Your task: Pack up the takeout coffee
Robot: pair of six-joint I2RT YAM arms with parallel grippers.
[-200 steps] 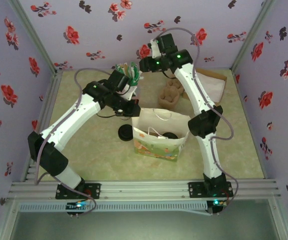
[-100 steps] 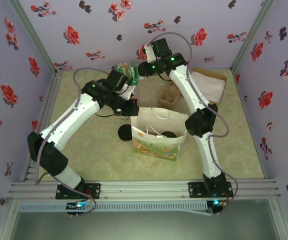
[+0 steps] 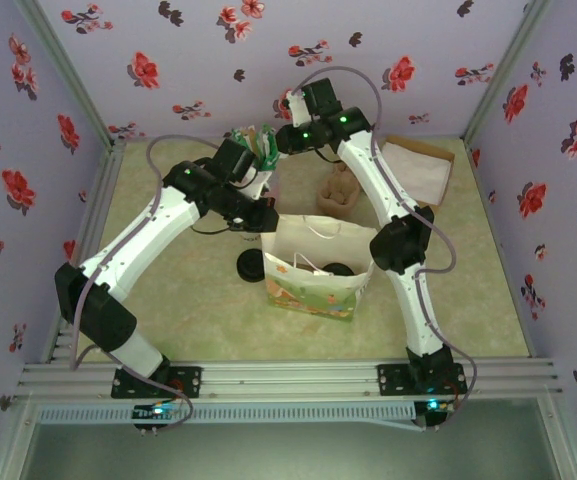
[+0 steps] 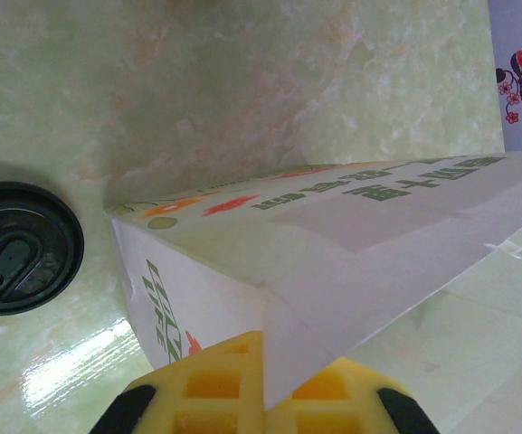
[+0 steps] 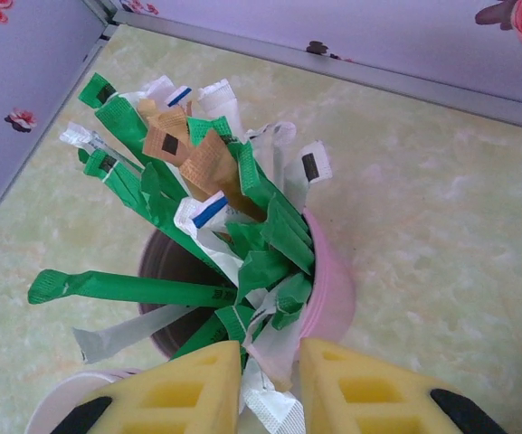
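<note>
Two grippers, two jobs. Left gripper (image 4: 261,389): yellow fingers pressed together on the top edge of the white paper bag (image 4: 360,226), paper sandwiched between them, with the finger bodies cropped by the bottom of the left wrist frame. Black lid (image 4: 21,249) lies flat on the table (image 4: 197,81), near the bag's corner but not touching it. Right gripper (image 5: 270,389): fingers a narrow gap apart at the pink cup (image 5: 333,289), white sachet ends (image 5: 270,416) in the gap; can't tell if they're clamped or just sitting between. Green sachets (image 5: 134,289) fan out of the cup, a few brown and white ones mixed in. Pale cup rim (image 5: 57,407) just beside the pink cup is cropped, so can't tell which cup it is. Top view adds the bag's open mouth: takeout coffee (image 3: 340,270) down inside, dark top visible, body hidden by the bag walls. Brown pulp carrier (image 3: 340,190) stands behind the bag, partly covered by the right arm.
</note>
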